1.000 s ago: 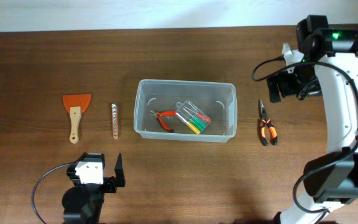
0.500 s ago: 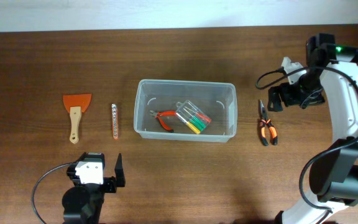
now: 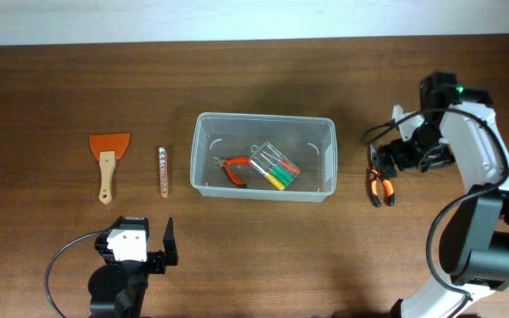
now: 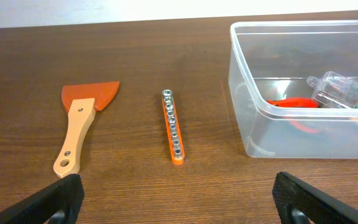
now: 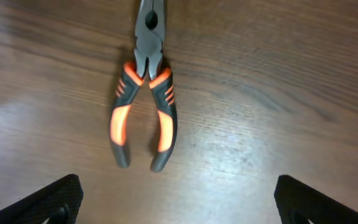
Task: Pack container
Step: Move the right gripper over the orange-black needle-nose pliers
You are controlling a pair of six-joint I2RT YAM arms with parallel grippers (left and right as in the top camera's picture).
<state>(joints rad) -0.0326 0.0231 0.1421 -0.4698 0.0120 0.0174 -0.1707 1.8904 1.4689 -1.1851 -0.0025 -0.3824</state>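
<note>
The clear plastic container [image 3: 200, 161] stands mid-table and holds red-handled cutters [image 3: 232, 168] and a small clear case of coloured screwdrivers [image 3: 275, 165]. It also shows at the right of the left wrist view [image 4: 253, 112]. Orange-and-black long-nose pliers [image 3: 377, 183] lie on the table right of the container. My right gripper [image 3: 389, 159] is open and empty, hovering over the pliers [image 5: 165, 118], which lie ahead of its fingers [image 5: 182, 202]. My left gripper [image 3: 140, 234] is open and empty near the front edge, its fingers [image 4: 179, 202] well short of everything.
An orange scraper with a wooden handle [image 3: 107, 159] and an orange bit-holder strip [image 3: 163, 171] lie left of the container; both show in the left wrist view, scraper [image 4: 79, 124] and strip [image 4: 173, 127]. A white wall runs along the back edge.
My right arm has moved toward the front and left, ending over the long-nose pliers. The left arm and all objects have stayed put.
</note>
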